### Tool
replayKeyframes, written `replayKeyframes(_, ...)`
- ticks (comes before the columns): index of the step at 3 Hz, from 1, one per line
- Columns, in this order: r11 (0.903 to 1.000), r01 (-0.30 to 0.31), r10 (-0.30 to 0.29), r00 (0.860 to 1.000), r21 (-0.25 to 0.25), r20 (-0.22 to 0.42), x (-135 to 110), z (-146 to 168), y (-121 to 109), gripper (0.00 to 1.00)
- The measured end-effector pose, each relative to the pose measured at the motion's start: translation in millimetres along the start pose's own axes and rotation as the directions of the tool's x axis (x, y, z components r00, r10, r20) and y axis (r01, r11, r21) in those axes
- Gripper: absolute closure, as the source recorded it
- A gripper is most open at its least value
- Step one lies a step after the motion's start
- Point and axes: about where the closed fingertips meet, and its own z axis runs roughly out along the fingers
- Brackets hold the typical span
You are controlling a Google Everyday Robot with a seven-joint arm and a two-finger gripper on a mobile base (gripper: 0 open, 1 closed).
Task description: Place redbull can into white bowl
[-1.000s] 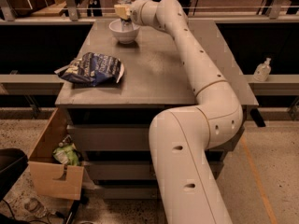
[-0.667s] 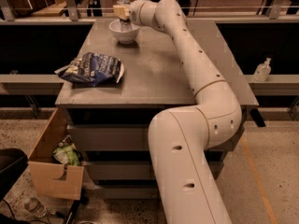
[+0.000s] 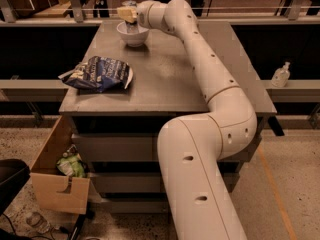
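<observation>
The white bowl (image 3: 134,38) stands at the far left of the grey table (image 3: 170,79). My arm reaches across the table to it. My gripper (image 3: 127,14), with yellowish pads, is right above the bowl and opening to let go of the redbull can (image 3: 131,27). The can stands upright with its lower end down inside the bowl. The pads hide its middle.
A dark blue snack bag (image 3: 98,74) lies at the table's front left. An open cardboard box (image 3: 57,176) with rubbish sits on the floor at the left. A clear pump bottle (image 3: 280,75) stands on a ledge at the right. A railing runs behind the table.
</observation>
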Motion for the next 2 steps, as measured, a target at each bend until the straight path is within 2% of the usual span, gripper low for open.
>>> replayKeyframes(1,1.0,-0.001,0.001,1.0,-0.003,-0.002,1.5,2.2,1.9,0.05)
replayKeyframes(2,1.0,-0.002,0.002,1.0,-0.005,-0.003,2.5,3.6,3.2,0.0)
